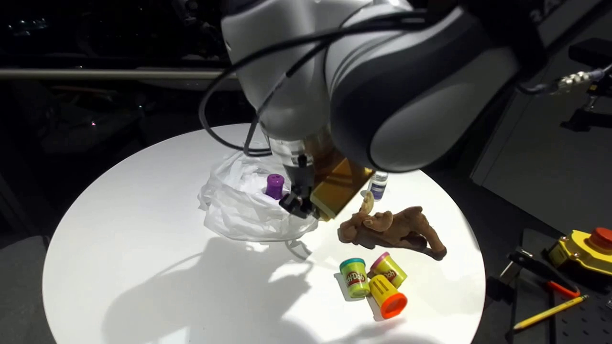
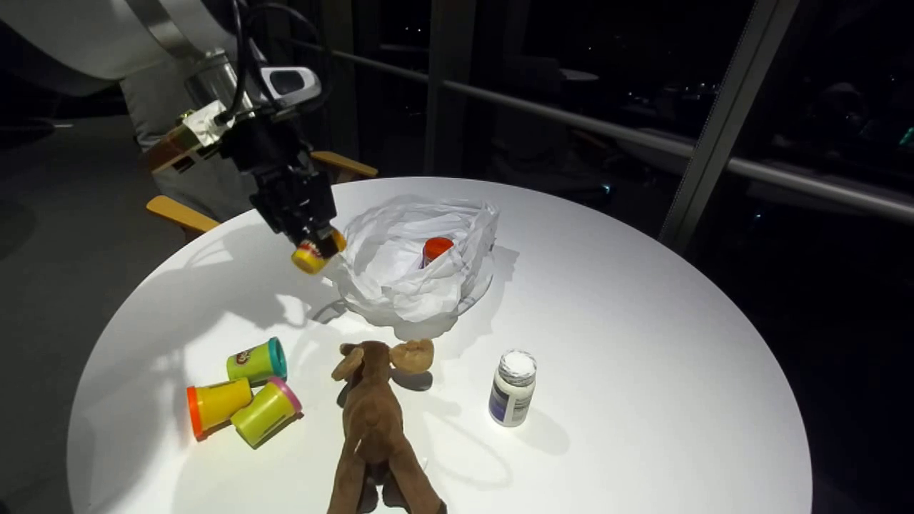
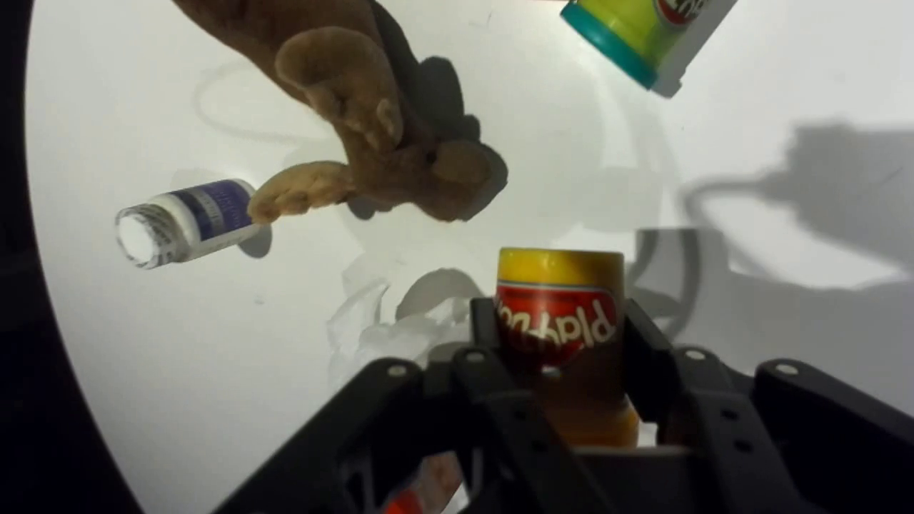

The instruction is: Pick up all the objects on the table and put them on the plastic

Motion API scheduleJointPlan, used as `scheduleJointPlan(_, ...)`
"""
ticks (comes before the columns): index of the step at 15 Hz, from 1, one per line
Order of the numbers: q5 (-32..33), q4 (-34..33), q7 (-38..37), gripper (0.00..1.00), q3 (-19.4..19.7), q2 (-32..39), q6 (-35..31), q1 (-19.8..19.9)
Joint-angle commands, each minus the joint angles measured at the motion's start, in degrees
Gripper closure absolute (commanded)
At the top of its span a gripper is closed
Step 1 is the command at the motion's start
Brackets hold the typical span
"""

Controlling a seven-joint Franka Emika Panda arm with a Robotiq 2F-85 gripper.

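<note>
My gripper [image 3: 564, 325] is shut on a yellow tub [image 3: 560, 268], its pads on both sides of it. In an exterior view the held tub [image 2: 308, 257] hangs above the table, beside the wrinkled plastic [image 2: 400, 296]. Inside the plastic a purple tub [image 1: 275, 186] shows in an exterior view, and a red-topped tub [image 2: 437, 248] in an exterior view; whether they are the same I cannot tell. Lying close together are a teal-lidded tub [image 1: 355, 282], a pink-lidded tub [image 1: 392, 272] and an orange-lidded yellow tub [image 1: 382, 289]. A brown plush moose [image 2: 375, 407] lies near a standing white bottle [image 2: 513, 392].
Everything stands on a round white table [image 1: 143, 191]. Off its edge lie a yellow box with a red button [image 1: 585, 251] and a yellow pencil [image 1: 550, 313]. A chair [image 2: 182, 214] stands behind the table, and the arm's shadow covers part of the tabletop.
</note>
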State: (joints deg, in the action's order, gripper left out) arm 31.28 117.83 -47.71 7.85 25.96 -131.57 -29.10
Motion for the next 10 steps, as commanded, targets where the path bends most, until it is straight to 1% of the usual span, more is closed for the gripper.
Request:
scheduleJointPlan(1, 4.2, -7.2, -7.3, 0.82, -0.3, 0.4, 4.8, 2.7)
scheduleJointPlan(3, 4.1, -12.9, -8.7, 0.82, -1.0, 3.7, 5.6, 5.3)
scheduleJointPlan(7, 0.0, -24.1, -4.8, 0.82, -1.9, 11.6, 5.1, 10.6)
scheduleJointPlan(10, -4.5, -31.7, -1.2, 0.82, -2.7, 17.8, 5.1, 13.2)
